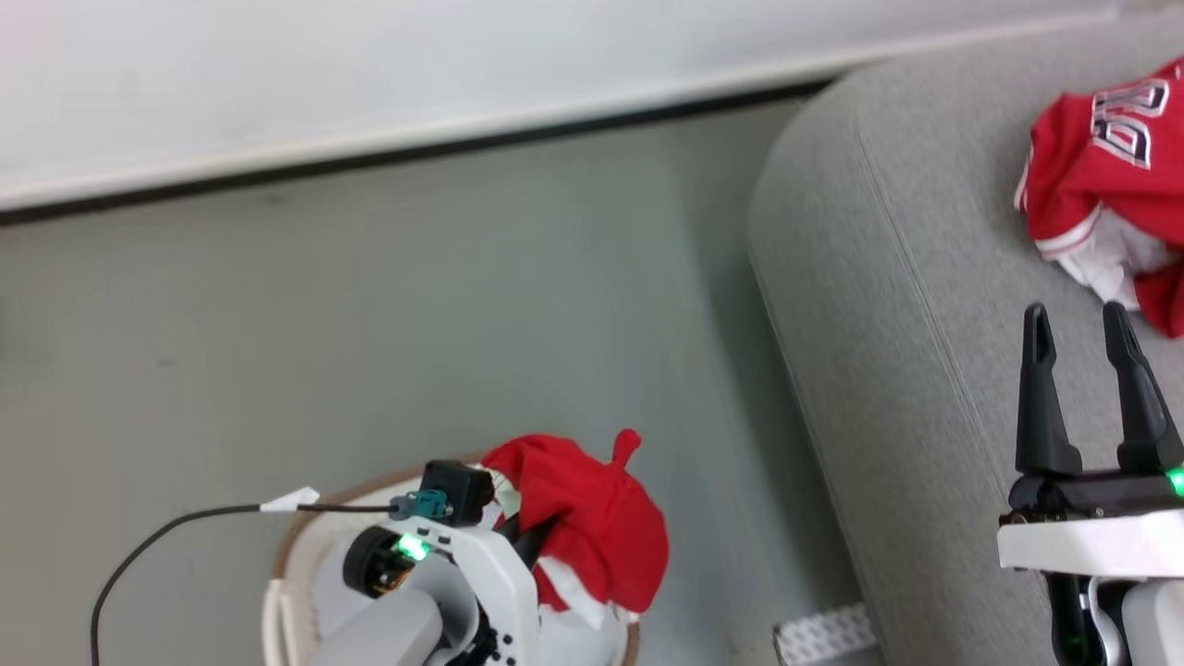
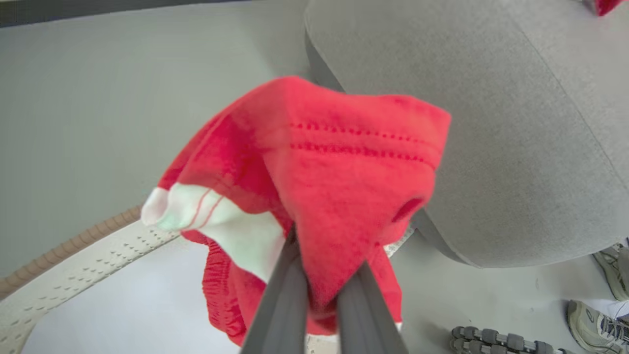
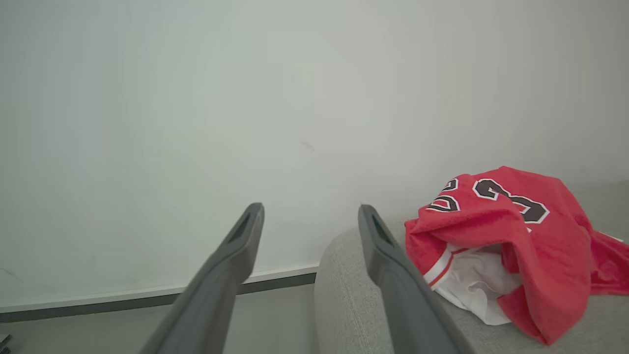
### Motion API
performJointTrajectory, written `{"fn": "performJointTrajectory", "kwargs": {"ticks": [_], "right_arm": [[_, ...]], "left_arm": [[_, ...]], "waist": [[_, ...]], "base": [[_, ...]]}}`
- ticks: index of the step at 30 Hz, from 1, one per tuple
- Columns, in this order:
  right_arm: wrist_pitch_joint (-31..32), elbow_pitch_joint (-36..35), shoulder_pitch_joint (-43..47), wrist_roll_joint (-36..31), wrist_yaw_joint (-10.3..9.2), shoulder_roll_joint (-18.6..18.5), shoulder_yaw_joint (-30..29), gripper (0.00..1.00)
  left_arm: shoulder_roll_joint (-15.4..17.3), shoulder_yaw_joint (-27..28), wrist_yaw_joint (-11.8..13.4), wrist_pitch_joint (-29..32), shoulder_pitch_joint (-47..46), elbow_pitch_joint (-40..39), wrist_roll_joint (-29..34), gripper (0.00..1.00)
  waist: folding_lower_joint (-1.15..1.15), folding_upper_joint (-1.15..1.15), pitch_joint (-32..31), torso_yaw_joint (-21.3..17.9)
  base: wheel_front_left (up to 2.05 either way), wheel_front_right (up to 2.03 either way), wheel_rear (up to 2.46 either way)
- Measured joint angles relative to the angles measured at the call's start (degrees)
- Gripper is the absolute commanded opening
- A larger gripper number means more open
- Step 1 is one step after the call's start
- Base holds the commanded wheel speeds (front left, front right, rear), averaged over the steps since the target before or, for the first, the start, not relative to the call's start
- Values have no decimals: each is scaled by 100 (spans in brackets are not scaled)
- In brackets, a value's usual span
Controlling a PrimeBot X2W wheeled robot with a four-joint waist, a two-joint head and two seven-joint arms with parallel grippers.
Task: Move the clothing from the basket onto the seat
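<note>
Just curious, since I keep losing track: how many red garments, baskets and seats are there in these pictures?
Red garments: 2, the jersey and the red piece
Basket: 1
Seat: 1
Total: 4

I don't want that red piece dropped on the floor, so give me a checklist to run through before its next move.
1. Grip: the left fingers are shut on the red garment, ok.
2. Garment free of the basket: cannot tell, its lower end hangs over the inside.
3. Bare room on the seat beside the jersey: ok.
4. Other arm: the right fingers stand open and empty, ok.
5. Nobody near: not ok, a shoe stands by the seat.
</note>
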Motion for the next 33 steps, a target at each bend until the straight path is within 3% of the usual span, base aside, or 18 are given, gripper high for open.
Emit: {"fn": "performJointTrajectory", "kwargs": {"ticks": [6,13,23,33], "right_arm": [[36,54,232,-22,0,-58,-4,100],[146,45,428,-23,0,-78,97,100],[289,46,716,-31,0,-74,257,100],[363,45,816,-41,0,-74,509,100]], "left_arm": [[169,52,96,-301,39,-766,10,0],[490,152,567,-388,5,-2089,247,0],[929,287,1094,85,-310,-3860,463,0],[1217,623,1516,269,-477,-4641,454,0]], "waist": [[0,0,-546,349],[-1,0,-982,738],[-1,0,-1433,1133],[0,0,-1713,1299]], "base": [[0,0,0],[0,0,0],[0,0,0],[0,0,0]]}}
